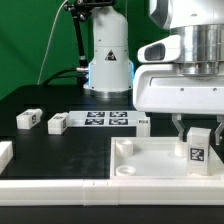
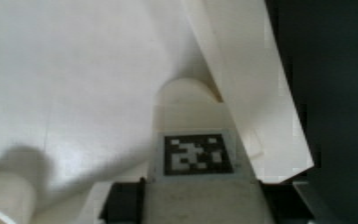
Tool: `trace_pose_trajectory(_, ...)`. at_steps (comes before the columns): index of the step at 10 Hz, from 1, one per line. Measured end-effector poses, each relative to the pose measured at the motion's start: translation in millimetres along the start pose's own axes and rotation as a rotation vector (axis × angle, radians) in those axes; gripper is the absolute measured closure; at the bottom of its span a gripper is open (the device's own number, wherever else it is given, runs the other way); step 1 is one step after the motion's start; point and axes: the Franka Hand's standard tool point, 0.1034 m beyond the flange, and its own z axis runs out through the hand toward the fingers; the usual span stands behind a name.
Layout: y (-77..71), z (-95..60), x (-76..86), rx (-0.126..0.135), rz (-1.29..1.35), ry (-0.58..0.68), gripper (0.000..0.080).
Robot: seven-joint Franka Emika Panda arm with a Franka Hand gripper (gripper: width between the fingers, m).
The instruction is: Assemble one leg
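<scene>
My gripper (image 1: 196, 128) is shut on a leg (image 1: 197, 148), a small white block with a black-and-white tag, and holds it upright over the near right corner of the large white tabletop (image 1: 140, 164). In the wrist view the leg (image 2: 195, 120) runs out from between my fingers (image 2: 130, 200), its tag facing the camera, with the tabletop's raised rim (image 2: 247, 70) just beside it. Whether the leg's lower end touches the tabletop I cannot tell.
Two more legs (image 1: 27, 119) (image 1: 57, 124) lie on the black table at the exterior view's left, and another white block (image 1: 143, 124) sits behind the tabletop. The marker board (image 1: 100, 120) lies behind them. A white piece (image 1: 4, 153) shows at the left edge.
</scene>
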Motion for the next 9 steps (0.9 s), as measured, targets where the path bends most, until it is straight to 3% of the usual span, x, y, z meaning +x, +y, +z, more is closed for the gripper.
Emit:
trace_pose_trajectory(4,-1.9,0.3,-2.2,0.002,0.418,0.005,0.0508)
trace_pose_trajectory(6,-2.2,0.1,-2.2,0.001,0.403,0.007,0.0508)
trace_pose_trajectory(8,-1.9,0.1,-1.8,0.001,0.311,0.007,0.0234)
trace_pose_trajectory(9,-2.3,-0.1,-1.3,0.0,0.243,0.008,0.0234)
